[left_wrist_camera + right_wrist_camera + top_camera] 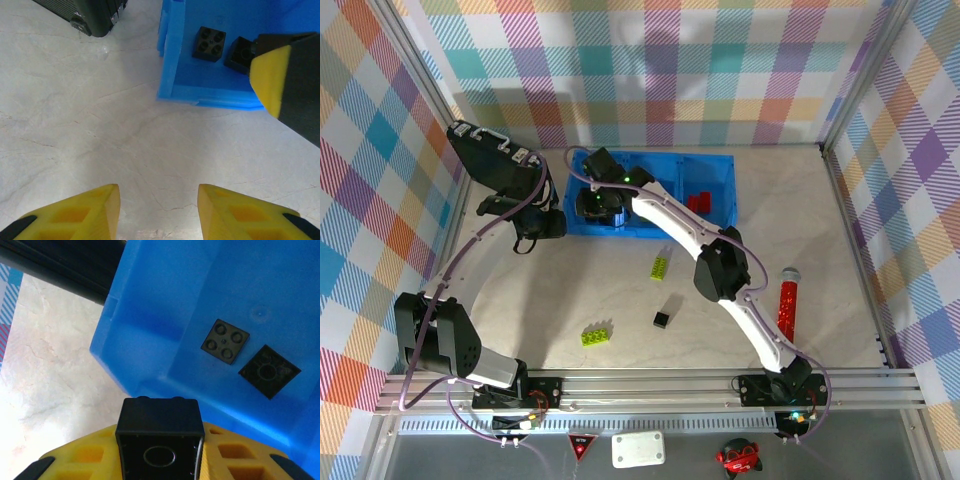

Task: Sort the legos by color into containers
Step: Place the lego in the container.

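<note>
Partly hidden under the right arm [670, 220] in the top view: left compartment of the blue bin [718, 170]. Hard to make out there, dark against the plastic: right gripper [603, 203]. Clamped between its yellow fingers [225, 445]: a black lego cube [159, 440], hollow underside toward the wrist camera, held above the near side of that left compartment.

Lying on the compartment floor: a black brick [225, 341], studs up, and a second black brick [269, 371] just beside it, half covered by a right fingertip in the left wrist view. Cut off at the top of that view: corner of a black case [95, 15].

Hovering just left of the bin: left gripper [157, 200], jaws apart, nothing between but table.

Resting in the right compartment: red bricks [700, 203]. Loose on the pale, veined tabletop [790, 200]: one lime-green brick [661, 266], another lime-green brick [597, 333], a black cube [662, 319], a red stick [787, 300]. Enclosed on three sides by pastel plaid walls [650, 60].
</note>
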You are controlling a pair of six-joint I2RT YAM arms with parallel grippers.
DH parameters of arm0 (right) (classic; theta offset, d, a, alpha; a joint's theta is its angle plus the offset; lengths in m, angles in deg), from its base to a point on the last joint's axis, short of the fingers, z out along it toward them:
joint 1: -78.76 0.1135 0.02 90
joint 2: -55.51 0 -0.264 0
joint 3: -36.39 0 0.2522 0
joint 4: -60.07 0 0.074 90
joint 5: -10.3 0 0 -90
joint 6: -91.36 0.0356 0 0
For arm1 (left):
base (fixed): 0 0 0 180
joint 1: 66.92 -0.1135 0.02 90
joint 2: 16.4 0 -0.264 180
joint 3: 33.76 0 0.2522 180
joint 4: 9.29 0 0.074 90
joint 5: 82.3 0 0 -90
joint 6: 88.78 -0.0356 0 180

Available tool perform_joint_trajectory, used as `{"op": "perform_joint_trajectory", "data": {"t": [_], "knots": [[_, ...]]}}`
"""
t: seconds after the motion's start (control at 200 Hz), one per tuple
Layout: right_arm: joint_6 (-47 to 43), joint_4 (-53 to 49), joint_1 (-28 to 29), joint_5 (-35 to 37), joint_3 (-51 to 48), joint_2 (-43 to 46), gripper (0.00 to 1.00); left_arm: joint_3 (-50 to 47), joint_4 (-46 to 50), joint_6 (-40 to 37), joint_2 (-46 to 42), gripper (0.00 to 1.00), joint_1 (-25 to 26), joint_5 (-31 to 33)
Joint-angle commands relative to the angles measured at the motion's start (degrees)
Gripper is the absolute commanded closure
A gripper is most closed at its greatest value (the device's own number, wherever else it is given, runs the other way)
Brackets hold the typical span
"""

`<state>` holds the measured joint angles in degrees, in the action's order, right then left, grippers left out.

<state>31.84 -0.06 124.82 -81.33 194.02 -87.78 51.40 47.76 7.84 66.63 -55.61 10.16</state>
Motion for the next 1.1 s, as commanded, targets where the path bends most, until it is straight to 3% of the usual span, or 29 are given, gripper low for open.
{"op": "perform_joint_trajectory", "data": {"t": [0.0,0.445,0.835,1.095], "knots": [[-1.7,2.4,-0.5,1.6,3.2,-1.5,0.68,-0.7,0.0,0.3,-1.7,0.55,-1.0,0.1],[-4.0,5.4,-2.0,4.6,4.0,-5.3,0.67,-0.8,0.2,0.2,-1.9,0.55,-1.0,0.8],[-4.6,9.6,-2.8,2.8,4.3,-7.6,0.64,-0.7,0.2,0.1,-1.7,0.55,-1.0,0.1],[-5.3,9.7,-3.0,4.2,5.8,-6.9,0.44,-0.5,0.3,0.1,-1.9,0.55,-1.0,-0.1]]}}
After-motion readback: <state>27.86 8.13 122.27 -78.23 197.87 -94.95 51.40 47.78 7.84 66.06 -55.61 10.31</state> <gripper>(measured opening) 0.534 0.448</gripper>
